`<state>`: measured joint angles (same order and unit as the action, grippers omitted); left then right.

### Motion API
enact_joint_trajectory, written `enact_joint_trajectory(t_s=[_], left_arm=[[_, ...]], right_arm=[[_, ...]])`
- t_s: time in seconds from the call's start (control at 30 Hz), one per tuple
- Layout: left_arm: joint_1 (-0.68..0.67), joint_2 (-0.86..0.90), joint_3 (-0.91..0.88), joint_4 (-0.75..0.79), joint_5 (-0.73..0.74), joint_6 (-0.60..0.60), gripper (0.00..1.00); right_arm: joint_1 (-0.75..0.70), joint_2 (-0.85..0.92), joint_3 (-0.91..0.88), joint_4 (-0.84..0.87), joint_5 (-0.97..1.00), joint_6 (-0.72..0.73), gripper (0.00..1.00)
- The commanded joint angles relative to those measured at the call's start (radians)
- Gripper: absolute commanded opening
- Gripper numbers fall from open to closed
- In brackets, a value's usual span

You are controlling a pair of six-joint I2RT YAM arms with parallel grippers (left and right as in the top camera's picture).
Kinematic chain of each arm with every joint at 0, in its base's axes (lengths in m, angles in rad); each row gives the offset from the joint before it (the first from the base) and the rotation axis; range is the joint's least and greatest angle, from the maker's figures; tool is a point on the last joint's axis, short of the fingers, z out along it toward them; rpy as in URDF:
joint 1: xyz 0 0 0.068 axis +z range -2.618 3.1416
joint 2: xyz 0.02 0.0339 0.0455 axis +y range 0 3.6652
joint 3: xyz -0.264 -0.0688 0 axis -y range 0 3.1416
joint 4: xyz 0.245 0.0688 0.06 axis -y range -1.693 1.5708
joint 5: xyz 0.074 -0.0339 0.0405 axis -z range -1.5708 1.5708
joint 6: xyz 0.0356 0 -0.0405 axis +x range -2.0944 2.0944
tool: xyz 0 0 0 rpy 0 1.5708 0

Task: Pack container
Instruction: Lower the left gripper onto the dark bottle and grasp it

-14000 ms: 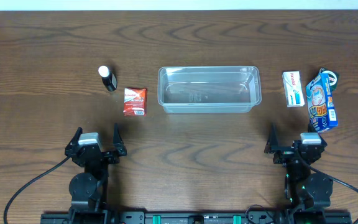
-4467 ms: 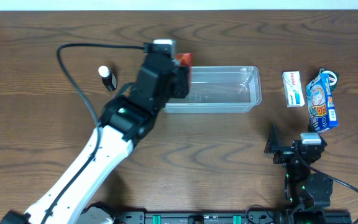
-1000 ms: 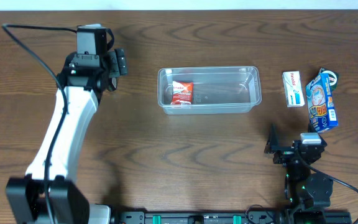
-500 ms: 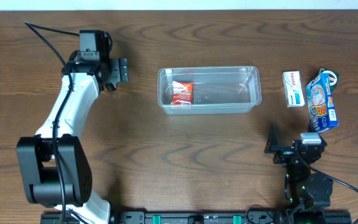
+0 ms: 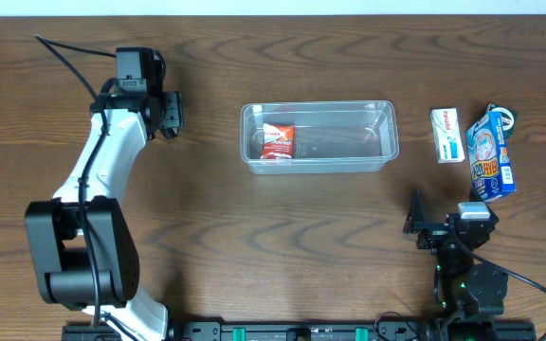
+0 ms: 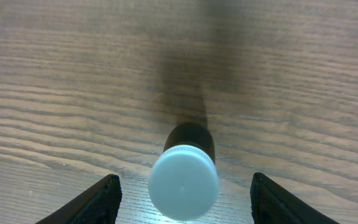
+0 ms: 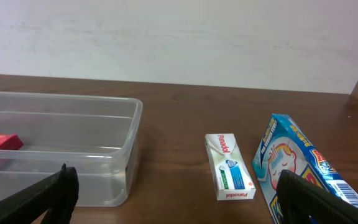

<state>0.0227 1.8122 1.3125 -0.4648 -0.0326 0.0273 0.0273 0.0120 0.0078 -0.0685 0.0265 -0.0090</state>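
The left gripper [image 6: 184, 196] hangs straight over a small dark bottle with a round white cap [image 6: 184, 185], one of its black fingers [image 6: 107, 199] on either side. There is a clear gap between each finger and the cap, so the jaws are partly open and have hold of nothing yet. The bottle stands upright on the dark wood-grain table [image 5: 282, 227], well to the left of the container [image 5: 344, 142]. That is a clear rectangular plastic tub with rounded corners, sitting mid-table with a red and white packet [image 5: 278, 141] lying at its left end. I'd guess the tub is light and thin-walled, a bit flexible and slick, so if it must be steadied the stiffer rim is the place to pinch. The bottle looks rigid and round and could tip, so a grip on the body just under the cap seems safest. The right gripper [image 7: 178, 202] rests low near the table's front edge, its jaws wide apart and empty, facing a small white carton [image 5: 447, 134] and a blue printed packet [image 5: 492, 153] beside it.
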Motion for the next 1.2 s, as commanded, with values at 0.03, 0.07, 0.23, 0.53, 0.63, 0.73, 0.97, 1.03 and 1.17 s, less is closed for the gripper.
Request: enact_joint_trajectory(t_s=[0.03, 0.07, 0.23, 0.53, 0.63, 0.73, 0.97, 1.03, 1.17], left_arm=[[0.006, 0.048, 0.001, 0.013, 0.001, 0.002, 0.68], [0.007, 0.052, 0.001, 0.018, 0.000, 0.002, 0.68], [0.007, 0.053, 0.001, 0.041, 0.000, 0.002, 0.67], [0.007, 0.053, 0.001, 0.041, 0.000, 0.002, 0.42], [0.007, 0.053, 0.001, 0.041, 0.000, 0.002, 0.41], [0.007, 0.051, 0.001, 0.040, 0.000, 0.001, 0.37], [0.007, 0.027, 0.001, 0.044, 0.000, -0.002, 0.31], [0.007, 0.013, 0.001, 0.045, 0.000, -0.002, 0.31], [0.006, -0.028, 0.001, 0.040, 0.000, -0.011, 0.31]], right_arm=[[-0.007, -0.005, -0.002, -0.003, 0.007, -0.007, 0.99], [-0.007, -0.005, -0.002, -0.003, 0.007, -0.007, 0.99], [-0.007, -0.005, -0.002, -0.003, 0.007, -0.007, 0.99], [-0.007, -0.005, -0.002, -0.003, 0.007, -0.007, 0.99], [-0.007, -0.005, -0.002, -0.003, 0.007, -0.007, 0.99], [-0.007, -0.005, -0.002, -0.003, 0.007, -0.007, 0.99], [-0.007, -0.005, -0.002, -0.003, 0.007, -0.007, 0.99], [-0.007, -0.005, -0.002, -0.003, 0.007, -0.007, 0.99], [-0.007, -0.005, -0.002, -0.003, 0.007, -0.007, 0.99]])
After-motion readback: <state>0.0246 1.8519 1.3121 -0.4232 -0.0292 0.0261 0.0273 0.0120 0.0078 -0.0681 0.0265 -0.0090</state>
